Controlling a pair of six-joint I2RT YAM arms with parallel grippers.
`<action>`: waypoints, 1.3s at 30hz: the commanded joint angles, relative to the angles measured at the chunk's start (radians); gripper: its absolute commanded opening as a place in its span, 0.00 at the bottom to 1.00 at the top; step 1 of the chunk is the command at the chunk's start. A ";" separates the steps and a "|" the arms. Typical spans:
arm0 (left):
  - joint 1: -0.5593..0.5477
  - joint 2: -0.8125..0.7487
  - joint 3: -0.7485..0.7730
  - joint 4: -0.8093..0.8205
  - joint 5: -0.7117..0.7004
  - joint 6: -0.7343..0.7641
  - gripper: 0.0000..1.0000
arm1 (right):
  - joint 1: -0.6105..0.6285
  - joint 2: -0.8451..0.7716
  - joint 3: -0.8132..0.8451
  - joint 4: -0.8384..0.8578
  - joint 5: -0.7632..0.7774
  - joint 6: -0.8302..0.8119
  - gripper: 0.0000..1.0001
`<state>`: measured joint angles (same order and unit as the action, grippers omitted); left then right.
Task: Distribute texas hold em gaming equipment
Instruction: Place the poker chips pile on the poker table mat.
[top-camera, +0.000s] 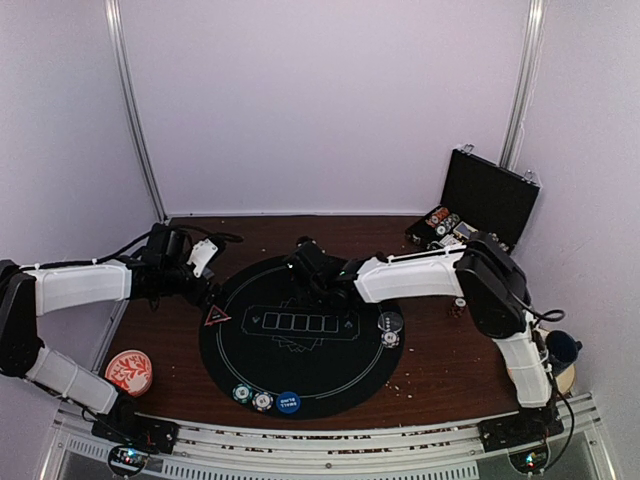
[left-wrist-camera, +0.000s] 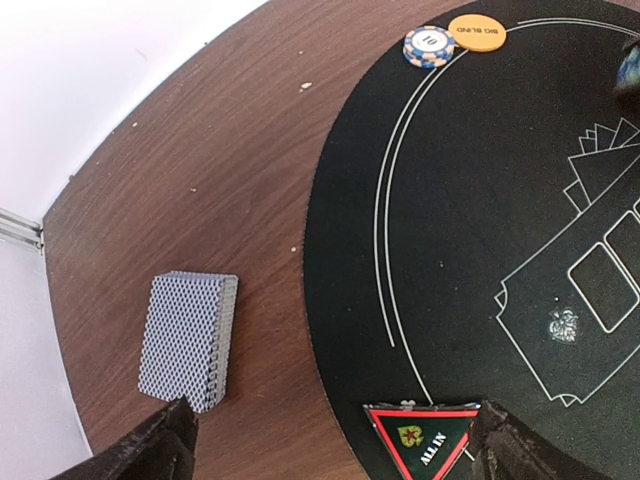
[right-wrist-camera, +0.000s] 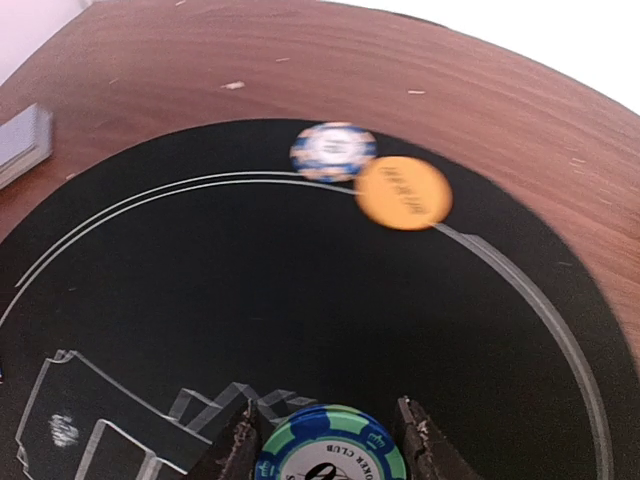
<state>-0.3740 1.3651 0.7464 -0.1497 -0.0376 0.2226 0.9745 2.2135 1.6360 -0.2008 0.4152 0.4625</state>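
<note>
My right gripper (right-wrist-camera: 327, 455) is shut on a green-and-blue striped poker chip (right-wrist-camera: 330, 452) just above the black round mat (right-wrist-camera: 250, 320); in the top view it sits over the mat's far middle (top-camera: 305, 265). Beyond it lie a blue-and-white chip (right-wrist-camera: 333, 150) and an orange button disc (right-wrist-camera: 403, 192). My left gripper (left-wrist-camera: 335, 455) is open, its fingers straddling the mat's edge, over the mat's left edge in the top view (top-camera: 207, 291). The red triangle marker (left-wrist-camera: 425, 440) lies by its right finger, the grey-blue card deck (left-wrist-camera: 187, 340) by its left. The marker also shows in the top view (top-camera: 217, 316).
Two chips (top-camera: 251, 397) and a blue button disc (top-camera: 288, 402) lie at the mat's near edge, and two chips (top-camera: 390, 329) at its right. An open black case (top-camera: 490, 200) stands back right. A red-and-white dish (top-camera: 128, 370) sits front left, a dark blue cup (top-camera: 562, 347) far right.
</note>
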 joint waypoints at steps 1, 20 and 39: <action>0.011 -0.007 0.031 0.041 0.008 -0.013 0.98 | 0.039 0.129 0.195 -0.072 -0.037 -0.033 0.35; 0.013 -0.011 0.031 0.027 0.047 0.004 0.98 | 0.056 0.376 0.459 -0.111 -0.140 -0.076 0.57; -0.083 0.107 0.211 -0.189 0.291 0.139 0.98 | 0.026 -0.351 -0.091 -0.174 -0.017 -0.094 1.00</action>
<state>-0.3969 1.3796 0.8879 -0.2829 0.2222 0.3264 1.0210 2.0537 1.6894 -0.3489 0.2890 0.3683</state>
